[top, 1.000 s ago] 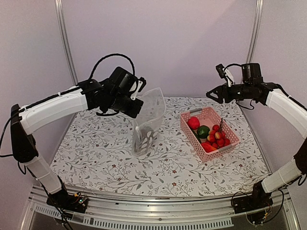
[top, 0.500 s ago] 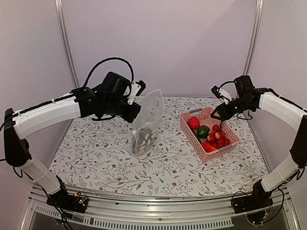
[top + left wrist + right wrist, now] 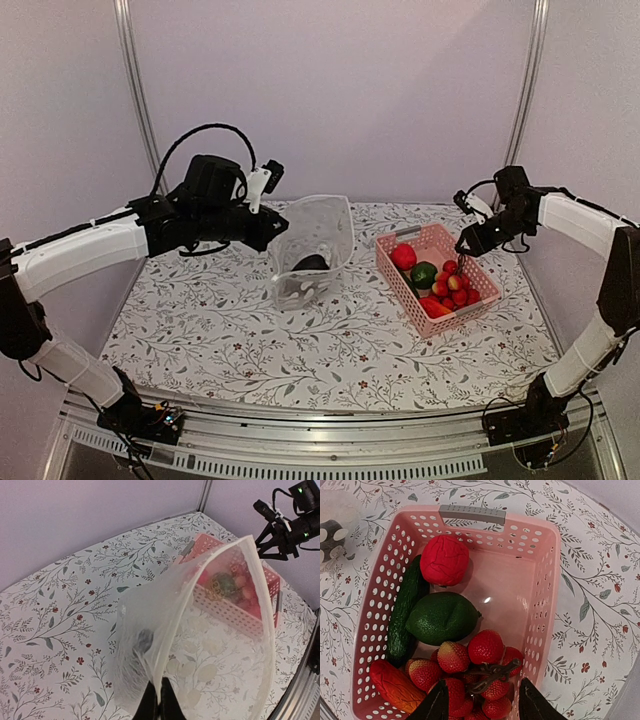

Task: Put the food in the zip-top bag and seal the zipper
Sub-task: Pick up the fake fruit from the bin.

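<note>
Right wrist view, right gripper [image 3: 484, 689] parted over strawberry cluster [image 3: 470, 666]; left gripper [image 3: 159, 691] pinching zip-top bag [image 3: 137, 630] rim

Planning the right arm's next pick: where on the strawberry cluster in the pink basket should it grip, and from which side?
Probably the dark stem lying across the top of the strawberry cluster, coming straight down. The wall of the pink basket and the lime hem the berries in sideways, and the right gripper hangs open above that stem.
</note>
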Tool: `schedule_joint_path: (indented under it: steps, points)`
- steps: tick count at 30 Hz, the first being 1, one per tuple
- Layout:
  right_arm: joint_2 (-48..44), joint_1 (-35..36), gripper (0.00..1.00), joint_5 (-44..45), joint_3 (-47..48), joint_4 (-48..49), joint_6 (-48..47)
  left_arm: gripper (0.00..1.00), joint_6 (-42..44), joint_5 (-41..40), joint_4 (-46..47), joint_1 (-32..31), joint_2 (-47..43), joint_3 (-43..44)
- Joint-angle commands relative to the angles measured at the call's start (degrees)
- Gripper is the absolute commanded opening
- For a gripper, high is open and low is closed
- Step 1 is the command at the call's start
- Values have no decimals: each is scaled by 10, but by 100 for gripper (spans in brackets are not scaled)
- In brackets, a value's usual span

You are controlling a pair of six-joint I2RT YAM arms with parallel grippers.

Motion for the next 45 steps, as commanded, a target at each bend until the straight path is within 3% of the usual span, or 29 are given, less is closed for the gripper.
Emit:
schedule_joint_path:
  steps: [1,20,30,36,45]
  points:
    - [14,-19,46,17,2,-8,9,0,-4,24,25,10,-6,-12]
    - [63,-6,51,-23,40,10,-13,0,1,22,34,20,-1,-27]
    - [119,62,64,4,87,-29,-61,0,0,27,34,26,1,-29]
    - [175,74,80,1,123,-56,-60,0,4,27,35,27,-3,-30]
    - [236,98,89,13,161,-81,-56,0,5,30,35,27,-9,-33]
